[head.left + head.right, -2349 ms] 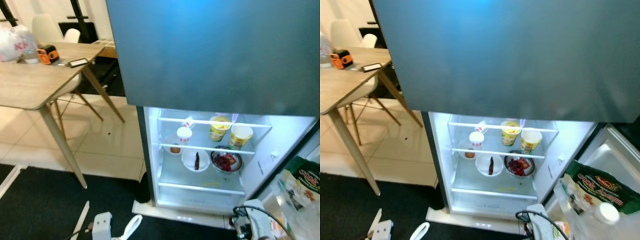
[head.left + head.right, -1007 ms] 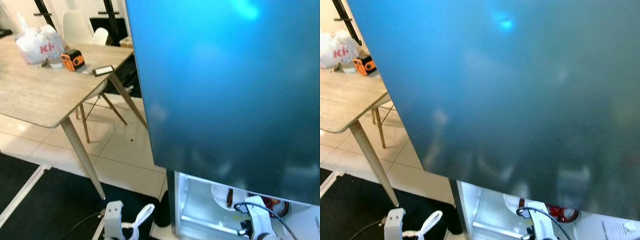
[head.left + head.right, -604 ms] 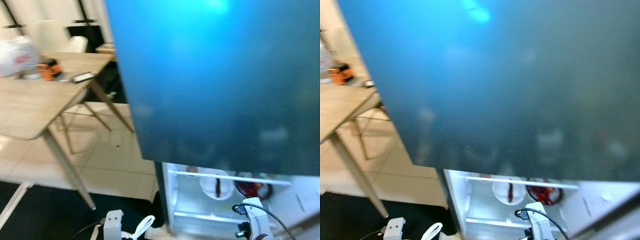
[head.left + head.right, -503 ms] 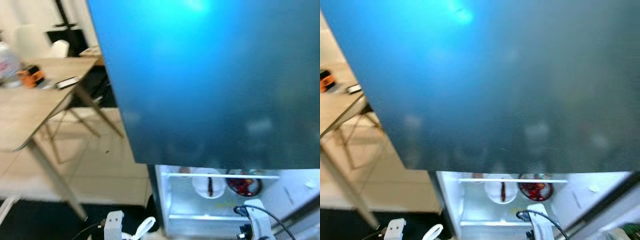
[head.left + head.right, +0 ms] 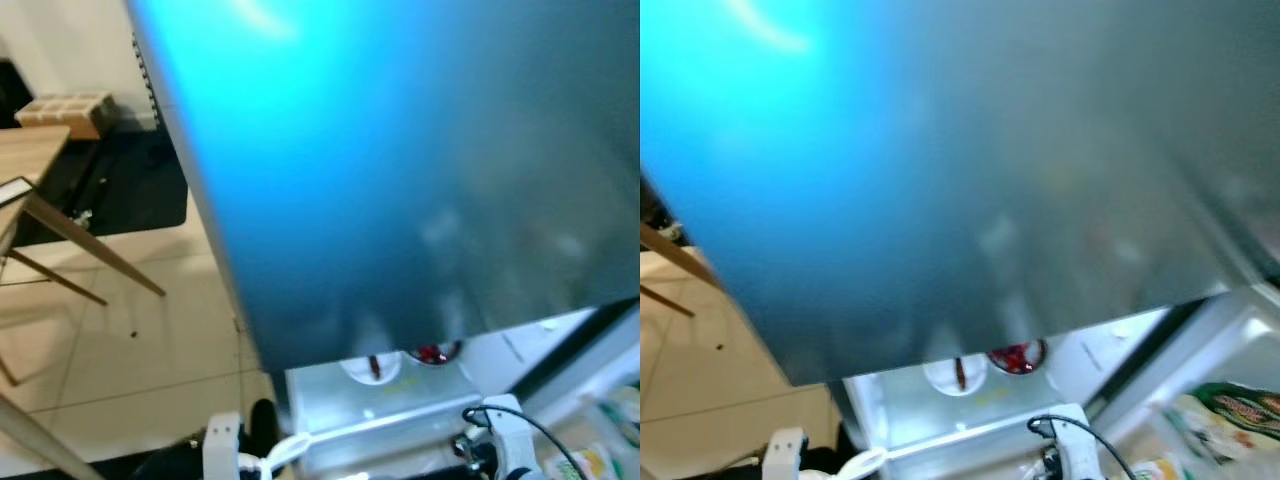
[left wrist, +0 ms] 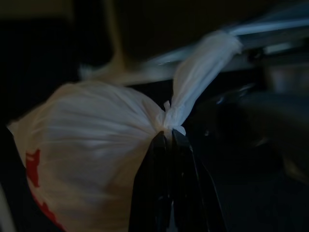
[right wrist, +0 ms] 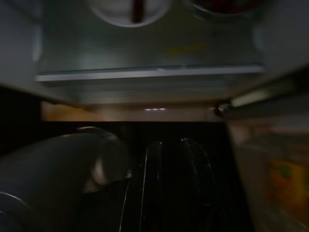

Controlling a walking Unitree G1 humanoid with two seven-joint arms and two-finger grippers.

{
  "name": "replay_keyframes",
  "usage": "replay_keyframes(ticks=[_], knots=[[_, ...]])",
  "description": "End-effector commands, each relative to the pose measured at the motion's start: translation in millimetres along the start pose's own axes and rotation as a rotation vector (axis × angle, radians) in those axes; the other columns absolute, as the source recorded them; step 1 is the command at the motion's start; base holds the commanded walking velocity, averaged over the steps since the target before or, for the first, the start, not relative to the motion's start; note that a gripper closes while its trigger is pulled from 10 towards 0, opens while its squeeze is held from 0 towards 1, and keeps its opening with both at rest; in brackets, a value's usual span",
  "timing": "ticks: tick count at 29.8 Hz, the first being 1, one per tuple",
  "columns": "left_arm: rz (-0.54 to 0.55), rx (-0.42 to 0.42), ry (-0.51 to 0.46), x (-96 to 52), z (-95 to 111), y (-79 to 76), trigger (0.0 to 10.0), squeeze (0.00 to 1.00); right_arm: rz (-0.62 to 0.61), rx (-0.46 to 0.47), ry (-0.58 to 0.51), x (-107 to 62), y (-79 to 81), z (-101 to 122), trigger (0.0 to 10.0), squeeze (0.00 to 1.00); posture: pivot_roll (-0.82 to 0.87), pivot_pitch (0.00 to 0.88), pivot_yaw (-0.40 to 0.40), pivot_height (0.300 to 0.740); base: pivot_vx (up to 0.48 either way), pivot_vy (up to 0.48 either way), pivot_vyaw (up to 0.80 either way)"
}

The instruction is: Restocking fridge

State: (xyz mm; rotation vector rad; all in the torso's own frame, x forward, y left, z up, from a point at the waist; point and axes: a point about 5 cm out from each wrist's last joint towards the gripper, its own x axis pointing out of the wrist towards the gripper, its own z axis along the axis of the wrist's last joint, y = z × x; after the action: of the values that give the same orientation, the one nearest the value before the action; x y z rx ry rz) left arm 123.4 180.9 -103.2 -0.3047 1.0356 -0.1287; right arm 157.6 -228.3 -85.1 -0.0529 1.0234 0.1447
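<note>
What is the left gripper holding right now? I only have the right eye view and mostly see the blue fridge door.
Observer: The left wrist view shows the left gripper shut on the knot of a white plastic bag with red print.
Operator: And the right gripper, is it carrying anything?
Observer: The right wrist view shows the right gripper carrying nothing, its fingers a little apart, pointing down at the dark floor in front of the lit fridge shelf.
Operator: What is on that shelf?
Observer: A white bowl with something dark in it sits at the back, beside a darker bowl of red food.
</note>
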Motion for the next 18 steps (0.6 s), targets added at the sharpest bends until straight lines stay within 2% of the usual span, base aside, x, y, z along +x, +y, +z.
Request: replay_keyframes(ticks=[1,11,18], knots=[[0.011,-0.008,0.007,-1.1,-1.3,2.7,10.0,0.00,0.000,0.002,-0.009,-0.3,-0.6,0.6,10.0,0.00,-0.05,0.005,0.030,0.740,0.000,0.000,0.00],[0.007,0.005,0.029,-0.4,-3.7,0.6,10.0,0.00,0.003,-0.001,-0.009,-0.7,-1.6,0.6,10.0,0.00,-0.05,0.000,0.028,0.740,0.000,0.000,0.00],[0.005,0.013,0.040,-0.1,-6.7,-1.4,10.0,0.00,0.008,0.002,-0.010,-0.7,-1.4,0.8,10.0,0.00,-0.05,0.001,0.028,0.740,-0.319,0.000,0.00]])
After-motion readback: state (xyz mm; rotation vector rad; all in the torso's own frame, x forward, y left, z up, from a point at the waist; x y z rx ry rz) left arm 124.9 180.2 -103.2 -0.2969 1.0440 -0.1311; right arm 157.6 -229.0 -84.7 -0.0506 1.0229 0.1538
